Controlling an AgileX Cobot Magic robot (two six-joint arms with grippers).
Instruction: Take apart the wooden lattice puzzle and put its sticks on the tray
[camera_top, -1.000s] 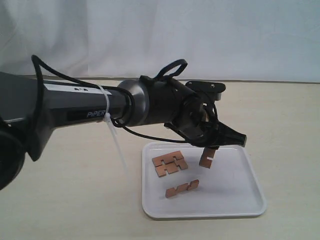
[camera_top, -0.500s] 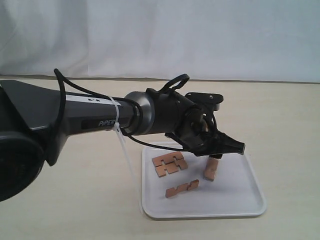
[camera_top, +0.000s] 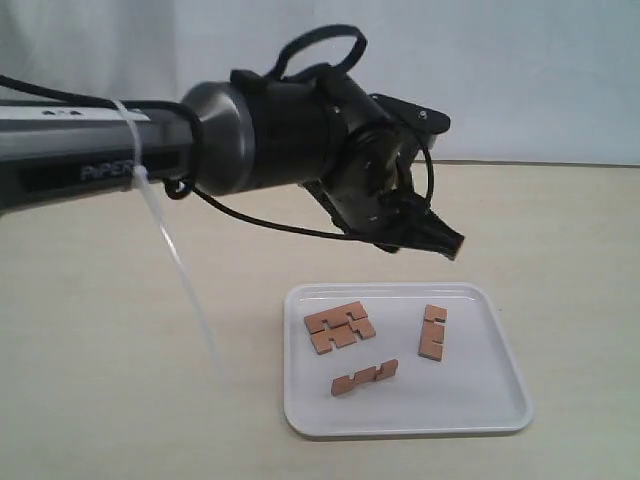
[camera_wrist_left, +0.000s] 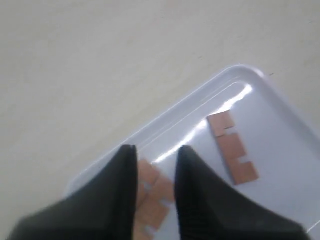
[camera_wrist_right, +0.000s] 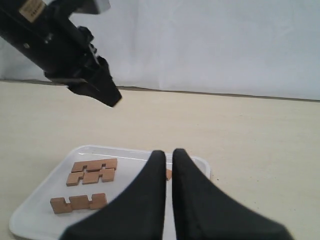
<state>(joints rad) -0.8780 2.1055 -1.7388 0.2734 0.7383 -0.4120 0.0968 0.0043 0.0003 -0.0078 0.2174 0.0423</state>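
**Four sticks lie on the tray**

The sticks (camera_top: 338, 327) lie flat on the white tray (camera_top: 505, 400): two pressed together at far left, one near, one right. The left pincer (camera_top: 450, 244) hangs above them. Its wrist view shows it narrowly parted and empty. Only the right wrist view shows the right pincer (camera_wrist_right: 164, 153), tips almost touching, holding nothing. The left arm (camera_top: 250, 150) reads "PiPER". The tray sits on a tan worktop (camera_top: 120, 400).
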